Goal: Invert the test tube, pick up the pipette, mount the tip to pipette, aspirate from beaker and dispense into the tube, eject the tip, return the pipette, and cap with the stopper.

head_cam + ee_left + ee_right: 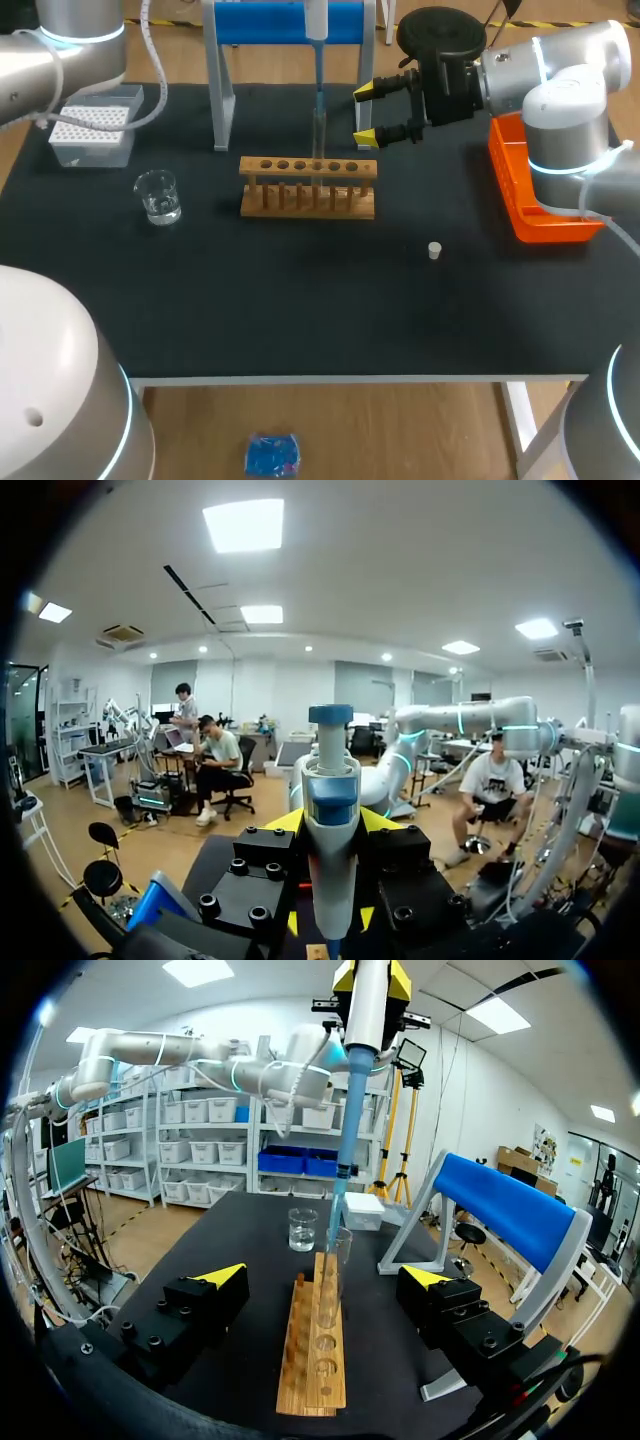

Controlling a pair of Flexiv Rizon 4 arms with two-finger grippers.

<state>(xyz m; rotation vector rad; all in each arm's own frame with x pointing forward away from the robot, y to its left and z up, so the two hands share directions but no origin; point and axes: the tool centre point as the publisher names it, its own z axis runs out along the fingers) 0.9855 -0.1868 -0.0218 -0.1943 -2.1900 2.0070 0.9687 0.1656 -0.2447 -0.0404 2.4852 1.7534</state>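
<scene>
The pipette (331, 820) stands upright with my left gripper (332, 825) shut on its body. From the right wrist view the pipette (368, 1010) hangs over the wooden rack (318, 1335). Its blue tip (345, 1120) points down, ending about at the mouth of the clear test tube (338, 1260), which stands upright in the rack. In the head view the tip (319, 100) comes down onto the tube (318, 145) in the rack (308, 185). My right gripper (368, 114) is open just right of the tube, holding nothing. The beaker (158, 196) is at the left. The white stopper (434, 250) lies right of the rack.
A tip box (92, 130) stands at the back left. The blue pipette stand (290, 25) rises behind the rack. An orange bin (535, 195) lies at the right edge under my right arm.
</scene>
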